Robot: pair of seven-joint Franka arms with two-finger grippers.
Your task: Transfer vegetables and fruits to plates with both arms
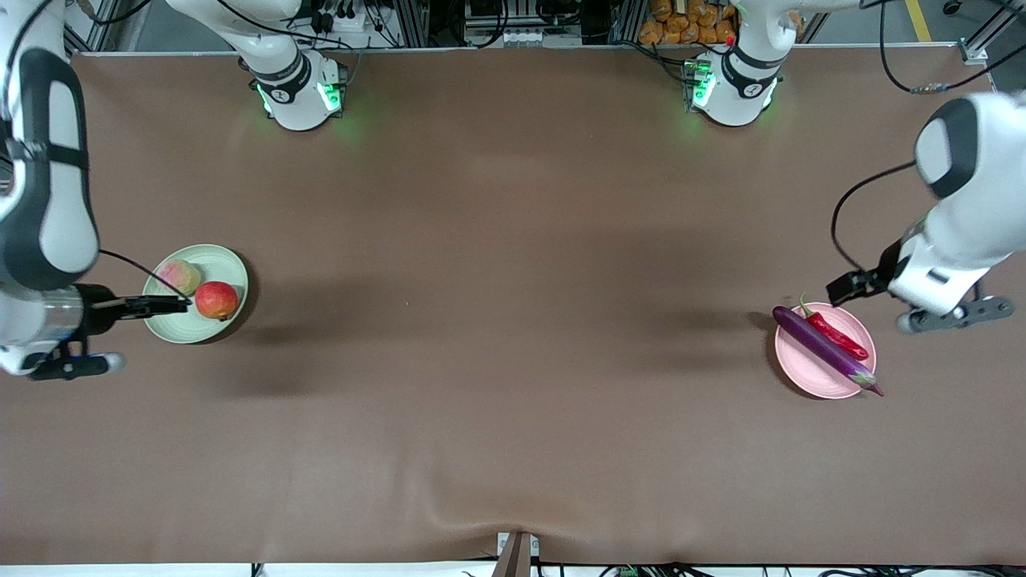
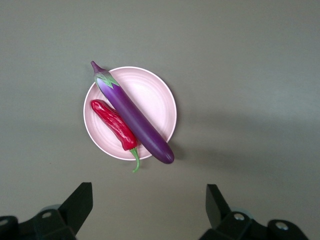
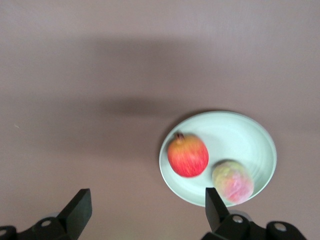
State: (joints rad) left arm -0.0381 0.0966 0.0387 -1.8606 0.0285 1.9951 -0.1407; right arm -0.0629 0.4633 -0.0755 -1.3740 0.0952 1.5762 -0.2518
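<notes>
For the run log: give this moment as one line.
pomegranate, peach: green plate | eggplant, chili: pink plate | both hands open, empty

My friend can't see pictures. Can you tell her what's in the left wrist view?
A long glossy purple eggplant and a shiny red chili pepper with a green stem lie side by side, touching, on a small round pale pink plate, the eggplant's ends sticking out past the rim. The plate sits on a plain brown table, and the left gripper is open, holding nothing.

Not seeing any text worth reading here, no labels, brands or numbers showing up on anything, just tiny unreadable marks on the arm bases (image 1: pixel 300 92).
</notes>
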